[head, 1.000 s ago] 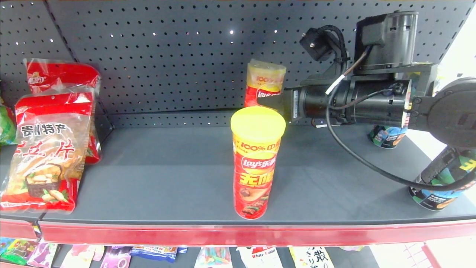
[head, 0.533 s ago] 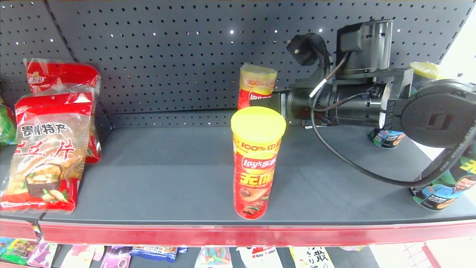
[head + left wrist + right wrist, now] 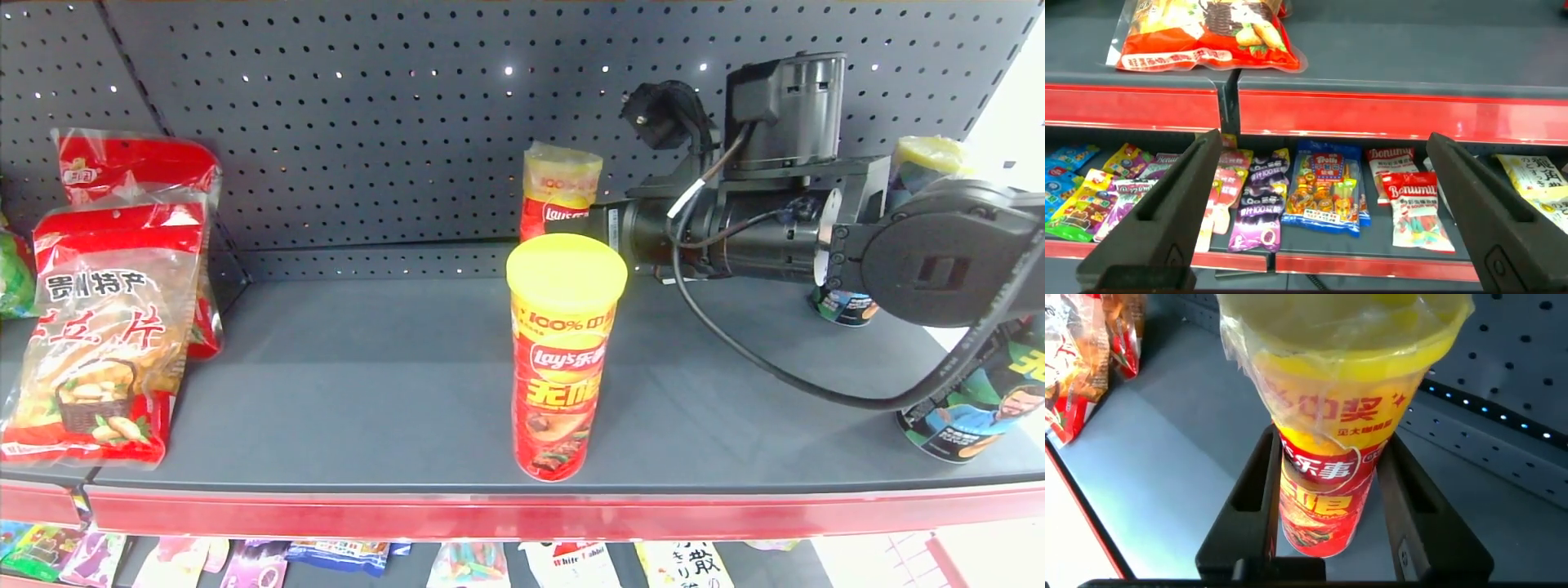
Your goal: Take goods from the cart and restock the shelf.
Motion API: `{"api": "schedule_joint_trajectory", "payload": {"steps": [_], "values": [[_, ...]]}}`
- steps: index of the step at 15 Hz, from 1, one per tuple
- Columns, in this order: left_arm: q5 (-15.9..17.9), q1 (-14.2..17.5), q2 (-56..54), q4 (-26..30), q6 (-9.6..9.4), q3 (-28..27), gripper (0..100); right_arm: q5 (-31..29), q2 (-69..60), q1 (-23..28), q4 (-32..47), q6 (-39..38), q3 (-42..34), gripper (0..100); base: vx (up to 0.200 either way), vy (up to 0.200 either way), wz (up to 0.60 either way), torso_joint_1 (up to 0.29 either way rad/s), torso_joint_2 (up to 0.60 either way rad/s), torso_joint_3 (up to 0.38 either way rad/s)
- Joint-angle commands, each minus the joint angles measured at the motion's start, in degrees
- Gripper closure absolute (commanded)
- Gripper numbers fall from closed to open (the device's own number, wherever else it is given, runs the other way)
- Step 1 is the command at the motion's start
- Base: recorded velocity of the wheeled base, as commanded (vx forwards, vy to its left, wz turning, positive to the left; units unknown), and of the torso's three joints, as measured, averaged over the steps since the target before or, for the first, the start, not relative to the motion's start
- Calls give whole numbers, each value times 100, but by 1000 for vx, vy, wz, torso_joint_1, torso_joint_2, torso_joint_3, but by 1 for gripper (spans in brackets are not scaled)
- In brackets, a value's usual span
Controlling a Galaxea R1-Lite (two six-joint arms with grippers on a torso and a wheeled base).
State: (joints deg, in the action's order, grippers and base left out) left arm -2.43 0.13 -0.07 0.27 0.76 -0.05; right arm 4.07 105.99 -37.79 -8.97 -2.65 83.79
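Observation:
A red chip can with a yellow lid [image 3: 560, 194] [image 3: 1327, 449] is held near the back of the grey shelf [image 3: 367, 384], close to the pegboard. My right gripper [image 3: 584, 222] [image 3: 1327, 514] is shut on it around its lower half, the arm coming in from the right. A second, matching chip can [image 3: 563, 351] stands upright near the shelf's front edge, directly in front of the held one. My left gripper [image 3: 1331, 212] is open and holds nothing; it hangs in front of the lower shelf of candy packets [image 3: 1327, 192].
Red bags of potato snacks [image 3: 106, 302] [image 3: 1204, 33] lean at the shelf's left end. Dark cans with blue and green print [image 3: 963, 416] stand at the right, another [image 3: 845, 306] farther back. The red shelf lip [image 3: 522, 510] runs along the front.
My right arm has carried the held can leftward and a little lower along the back of the shelf. The front can and the bags have stayed put.

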Motion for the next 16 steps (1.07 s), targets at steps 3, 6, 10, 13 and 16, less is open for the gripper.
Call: {"api": "schedule_joint_trajectory", "payload": {"steps": [3,6,10,13,16], "values": [[-4,4,7,0,4,5,0,-3,10,0,27,1,-73,100,0,0,0,0,0,0],[-4,4,7,0,4,5,0,-3,-69,-53,27,1,-187,0,0,0,0,0,0,0],[-4,4,7,0,4,-4,0,-3,-280,-97,18,18,-442,0,0,0,0,0,0,0],[-4,4,7,0,4,5,0,-3,-465,-132,18,27,-653,0,0,0,0,0,0,0],[-4,4,7,0,4,5,0,6,-658,-132,27,27,-873,0,0,0,0,0,0,0]]}}
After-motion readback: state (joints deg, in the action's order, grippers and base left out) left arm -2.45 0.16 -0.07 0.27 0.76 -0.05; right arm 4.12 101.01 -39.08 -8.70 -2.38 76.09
